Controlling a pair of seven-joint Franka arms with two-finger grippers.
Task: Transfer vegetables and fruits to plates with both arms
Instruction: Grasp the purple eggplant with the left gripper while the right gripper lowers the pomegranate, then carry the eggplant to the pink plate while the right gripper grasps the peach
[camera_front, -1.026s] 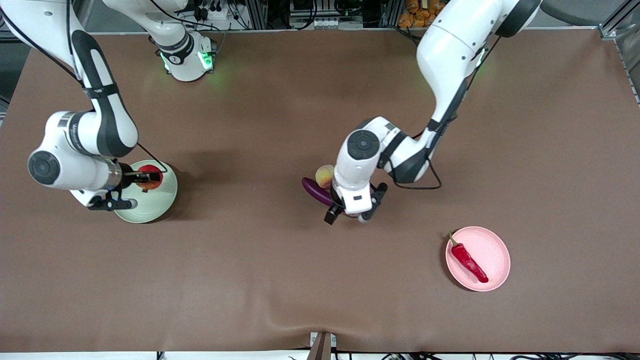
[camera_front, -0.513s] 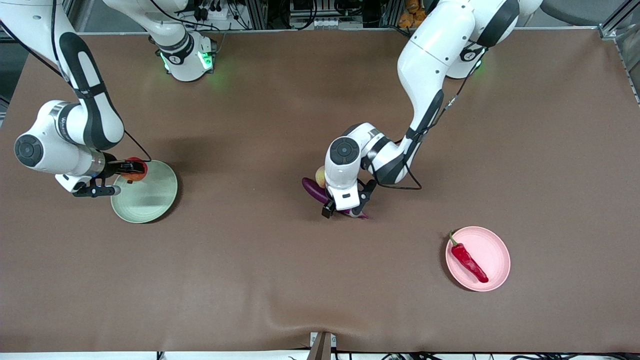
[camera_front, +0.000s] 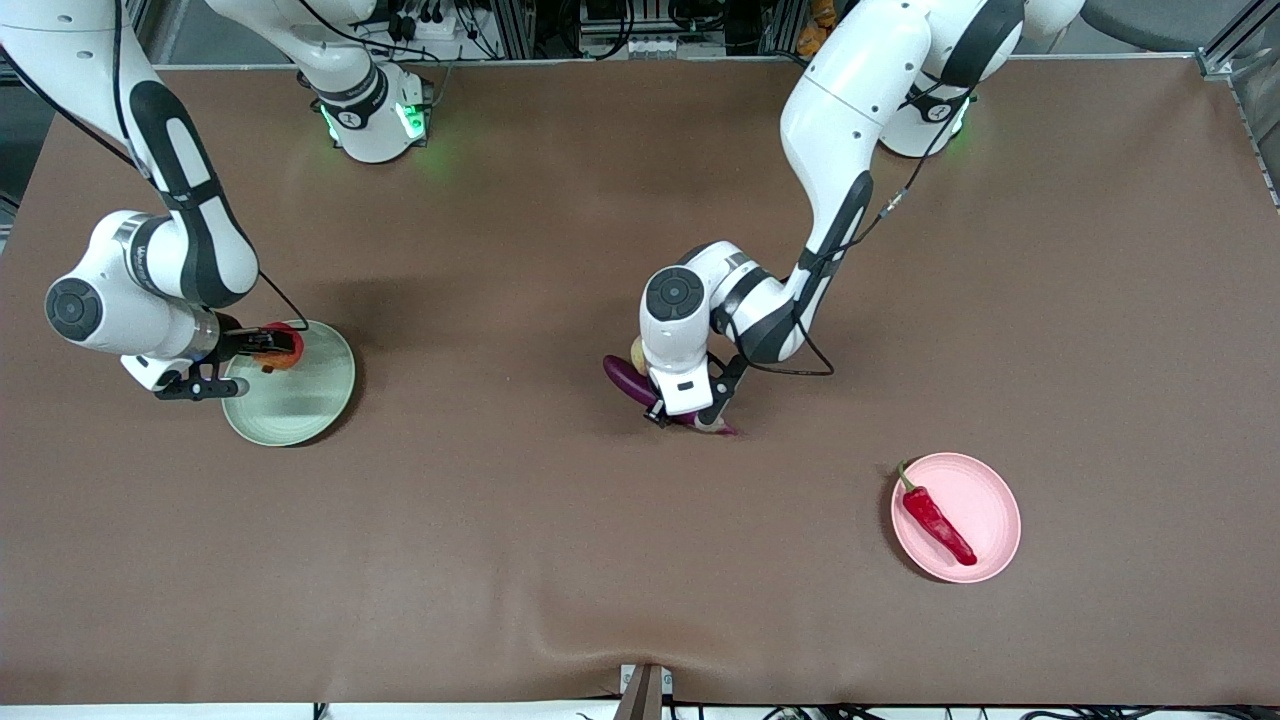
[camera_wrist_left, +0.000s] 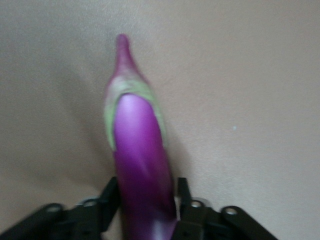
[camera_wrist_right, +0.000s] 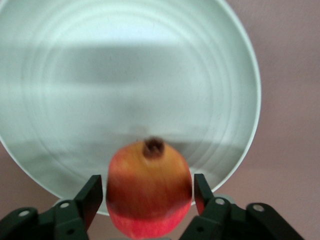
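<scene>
The left gripper (camera_wrist_left: 145, 212) is closing on the glossy eggplant (camera_wrist_left: 140, 165) near its middle, beside the peach (camera_front: 638, 354), where this slippery, stiff body balances best.

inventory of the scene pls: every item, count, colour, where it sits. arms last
eggplant: 1, glossy purple with a green cap, on the table mid-way between the two plates, between the left gripper's fingers
peach: 1, pale yellow-pink, beside the eggplant, mostly hidden under the left arm
red fruit: 1, red and yellowish, between the right gripper's fingers at the green plate's edge
chili pepper: 1, red with a green stem, lying on the pink plate
green plate: 1, pale green, toward the right arm's end
pink plate: 1, pale pink, toward the left arm's end
table: 1, brown cover
left gripper: black, closing on the eggplant
right gripper: black, around the red fruit
</scene>
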